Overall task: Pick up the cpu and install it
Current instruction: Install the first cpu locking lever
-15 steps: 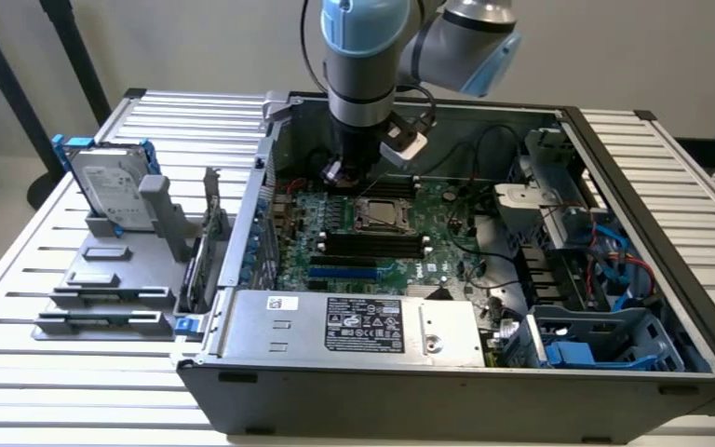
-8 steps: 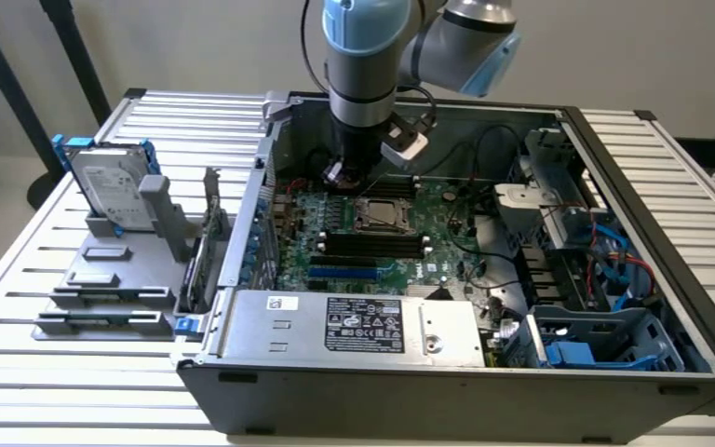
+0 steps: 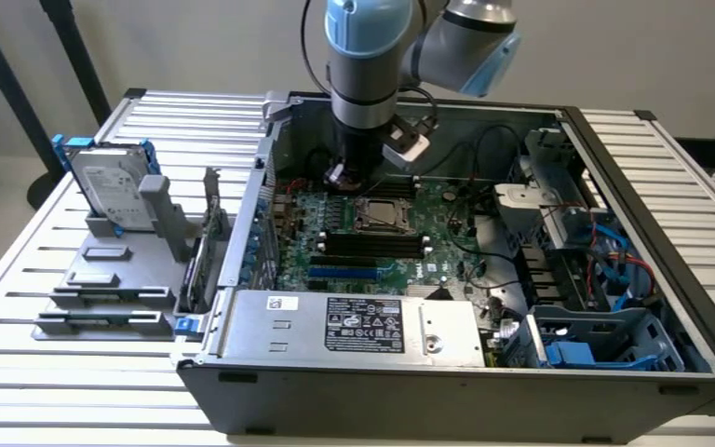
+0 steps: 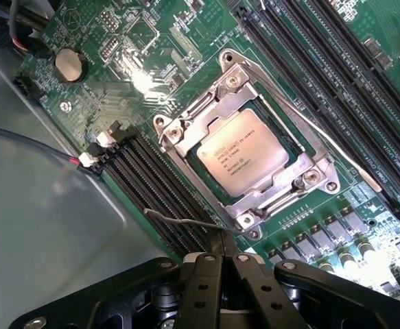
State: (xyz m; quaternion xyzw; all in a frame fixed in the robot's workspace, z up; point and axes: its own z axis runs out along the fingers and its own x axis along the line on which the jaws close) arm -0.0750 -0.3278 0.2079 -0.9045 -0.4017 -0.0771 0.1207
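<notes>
The cpu (image 4: 243, 157), a small silver square chip with printed text, lies flat inside its metal socket frame (image 4: 302, 175) on the green motherboard (image 4: 151, 62). In the exterior view the cpu (image 3: 386, 213) sits mid-board inside the open computer case. My gripper (image 4: 221, 248) is shut, its black fingers pressed together with nothing between them. It hovers just off one corner of the socket, close to the thin wire socket lever (image 4: 186, 221). In the exterior view the gripper (image 3: 343, 179) hangs low over the board, just to the exterior view's left of the cpu.
Black memory slots (image 4: 155, 181) flank the socket on both sides. A red-black cable plug (image 4: 90, 159) and a coin battery (image 4: 69, 65) lie nearby. The case wall (image 3: 258, 186), power supply (image 3: 351, 326) and drive cage (image 3: 581, 223) ring the board. A hard drive (image 3: 109, 186) stands on a grey fixture outside.
</notes>
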